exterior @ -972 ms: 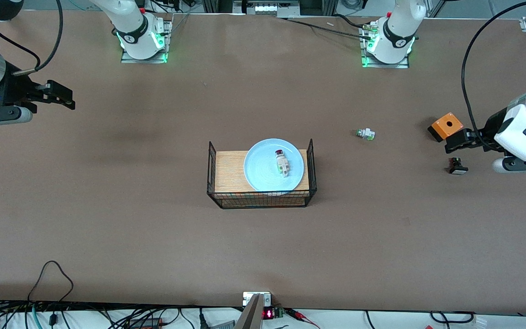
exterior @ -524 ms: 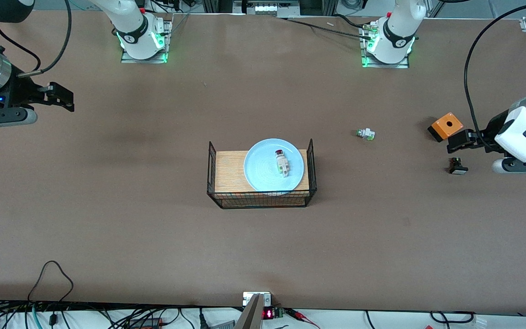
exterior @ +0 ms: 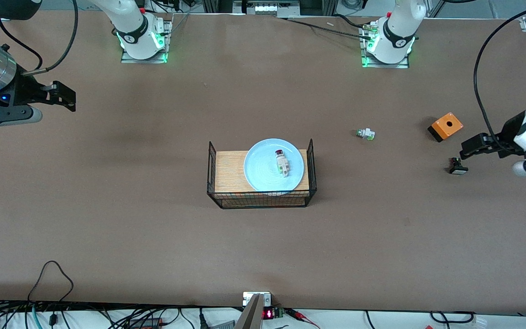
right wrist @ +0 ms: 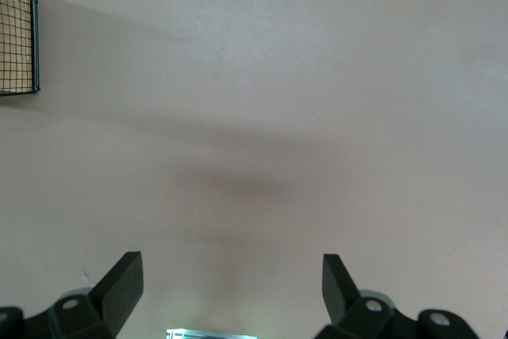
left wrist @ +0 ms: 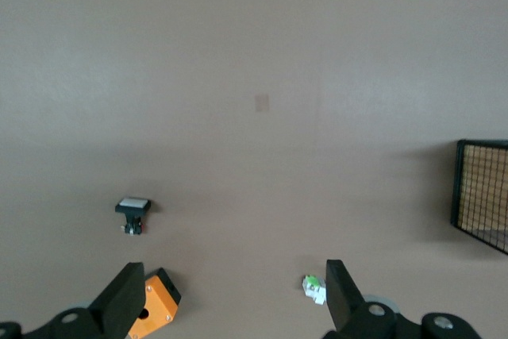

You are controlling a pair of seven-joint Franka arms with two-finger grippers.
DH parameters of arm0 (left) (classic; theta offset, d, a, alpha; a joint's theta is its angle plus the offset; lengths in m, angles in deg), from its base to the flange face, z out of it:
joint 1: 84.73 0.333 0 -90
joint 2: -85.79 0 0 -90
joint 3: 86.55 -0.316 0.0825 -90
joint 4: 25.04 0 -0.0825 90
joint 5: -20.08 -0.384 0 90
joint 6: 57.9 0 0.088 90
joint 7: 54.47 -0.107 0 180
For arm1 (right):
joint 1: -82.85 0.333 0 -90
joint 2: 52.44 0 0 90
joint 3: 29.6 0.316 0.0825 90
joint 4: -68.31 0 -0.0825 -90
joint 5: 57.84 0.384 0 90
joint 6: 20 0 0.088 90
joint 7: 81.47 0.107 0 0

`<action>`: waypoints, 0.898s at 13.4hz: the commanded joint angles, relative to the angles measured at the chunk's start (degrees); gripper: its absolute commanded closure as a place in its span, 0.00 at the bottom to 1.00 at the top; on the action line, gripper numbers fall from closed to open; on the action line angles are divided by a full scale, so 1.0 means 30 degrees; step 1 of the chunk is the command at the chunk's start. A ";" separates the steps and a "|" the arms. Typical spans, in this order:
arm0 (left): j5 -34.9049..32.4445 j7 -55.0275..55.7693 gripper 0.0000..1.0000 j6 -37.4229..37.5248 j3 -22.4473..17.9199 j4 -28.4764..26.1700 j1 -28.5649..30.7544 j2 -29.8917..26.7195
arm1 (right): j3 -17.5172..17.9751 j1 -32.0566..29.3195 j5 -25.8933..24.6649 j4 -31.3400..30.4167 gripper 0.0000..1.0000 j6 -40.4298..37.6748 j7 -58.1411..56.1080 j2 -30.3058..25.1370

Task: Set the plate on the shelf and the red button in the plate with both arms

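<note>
The pale blue plate [exterior: 274, 165] lies on the wooden floor of a black wire basket [exterior: 212, 170] at the table's middle. The red button [exterior: 281, 163], a white block with a dark red cap, lies on the plate. My left gripper [exterior: 467, 148] is open and empty, up over the table at the left arm's end, close to the orange box and the black part; it shows in the left wrist view [left wrist: 232, 301]. My right gripper [exterior: 64, 95] is open and empty, up over the bare table at the right arm's end; it shows in the right wrist view [right wrist: 232, 285].
An orange box with a hole [exterior: 446, 126] [left wrist: 155, 305], a black part with a white cap [exterior: 457, 166] [left wrist: 132, 213] and a white part with a green end [exterior: 365, 134] [left wrist: 314, 288] lie toward the left arm's end. The basket's wire corner shows in both wrist views [left wrist: 481, 193] [right wrist: 19, 37].
My left gripper has drawn back from the orange box toward the table's end. My right gripper has shifted slightly. The plate and the red button have not moved.
</note>
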 commanded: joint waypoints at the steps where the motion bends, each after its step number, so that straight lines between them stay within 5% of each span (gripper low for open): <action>1: -0.0016 -0.0149 0.00 0.0072 -0.0010 0.0146 0.0023 -0.0404 | 0.0048 0.0243 -0.0302 0.0373 0.00 -0.0288 -0.0165 0.0341; 12: -0.0104 -0.0383 0.00 0.0922 0.0107 -0.2227 0.0111 -0.2689 | -0.0010 0.0127 0.0809 0.0899 0.00 -0.0986 -0.0019 0.0487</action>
